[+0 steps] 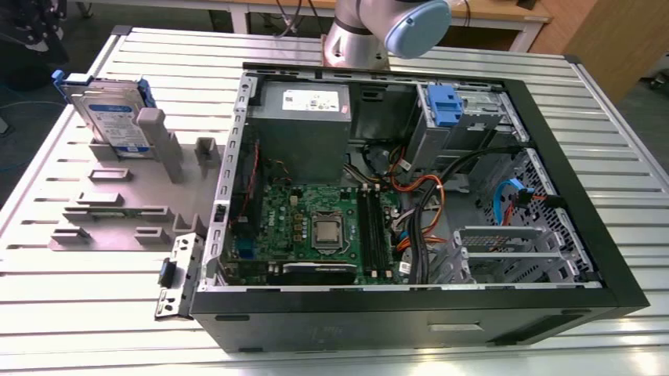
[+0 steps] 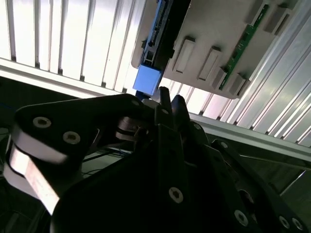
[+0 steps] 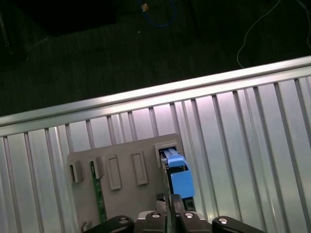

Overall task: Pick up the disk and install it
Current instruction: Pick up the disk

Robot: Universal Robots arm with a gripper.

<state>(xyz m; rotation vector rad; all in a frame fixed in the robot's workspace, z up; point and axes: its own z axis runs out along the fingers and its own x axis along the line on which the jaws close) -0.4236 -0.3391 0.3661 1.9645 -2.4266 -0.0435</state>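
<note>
So, disk: the flat silver hard drive with a white-and-blue label and a blue plastic bracket (image 1: 110, 117) stands on edge in a slot of the fixture, at the exterior view's left, outside the computer case.
Claw: the dark two-finger claw (image 3: 167, 199) has its tips pressed together with nothing pinched between them. In both wrist views it hangs just off the disk's blue end (image 3: 177, 179), not touching it.
Fixture: the flat grey plastic holder plate with raised slots (image 1: 125, 200) lies on the tabletop beside the case.
Memory stick: a thin green circuit-board strip (image 3: 97, 194) sits on edge in another slot of the plate, a few slots away from the disk.
Case: the open black desktop computer case (image 1: 366, 325) lies on its side with the motherboard and cables showing.
Tabletop: ribbed silver metal slats (image 1: 84, 290) carry the fixture and the case.
Arm: the silver robot arm with a pale blue joint cap (image 1: 381, 31) rises behind the case.
</note>
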